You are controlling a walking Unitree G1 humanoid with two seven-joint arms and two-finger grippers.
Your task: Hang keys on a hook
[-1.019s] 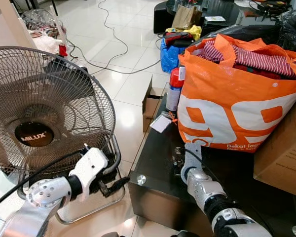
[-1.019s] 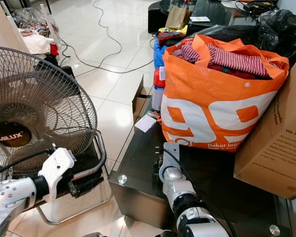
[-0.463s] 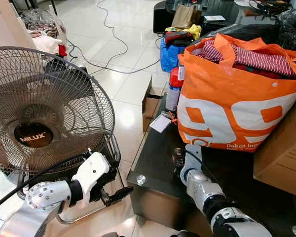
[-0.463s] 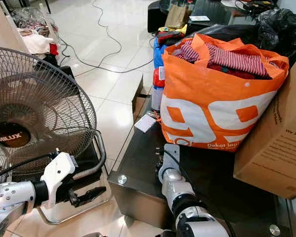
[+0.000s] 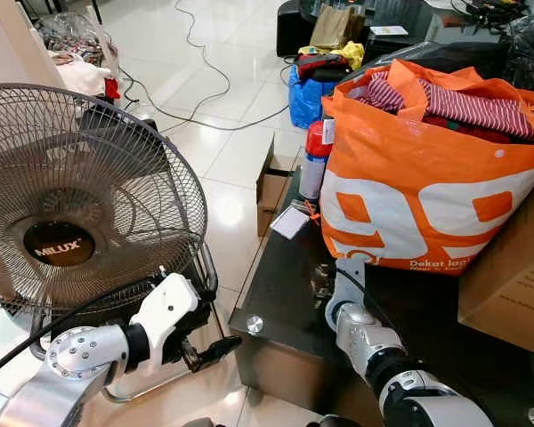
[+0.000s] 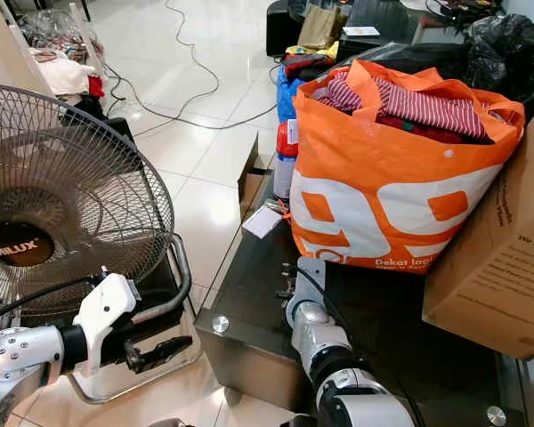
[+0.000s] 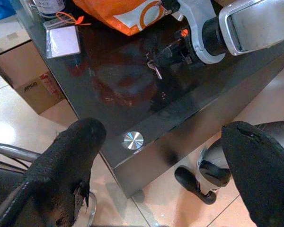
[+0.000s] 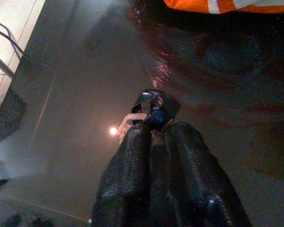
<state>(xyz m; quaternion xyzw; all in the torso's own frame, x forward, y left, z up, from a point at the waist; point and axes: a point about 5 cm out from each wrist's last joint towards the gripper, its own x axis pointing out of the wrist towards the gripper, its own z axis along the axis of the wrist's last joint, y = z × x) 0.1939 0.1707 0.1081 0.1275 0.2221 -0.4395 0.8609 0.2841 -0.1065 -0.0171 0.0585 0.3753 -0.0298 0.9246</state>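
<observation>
The right tool (image 8: 154, 130) grips the keys (image 8: 151, 106) on the bench (image 5: 276, 285): pickup step. Next: lift, find a hook.

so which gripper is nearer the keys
Right. The right gripper is shut on the keys on the black glass table; the left gripper hangs open beside the table's corner.

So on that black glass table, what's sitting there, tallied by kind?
Orange bag: 1
Cardboard box: 1
Spray can: 1
Badge card: 1
Keys, pinched by the right end effector: 1
Total: 5
</observation>
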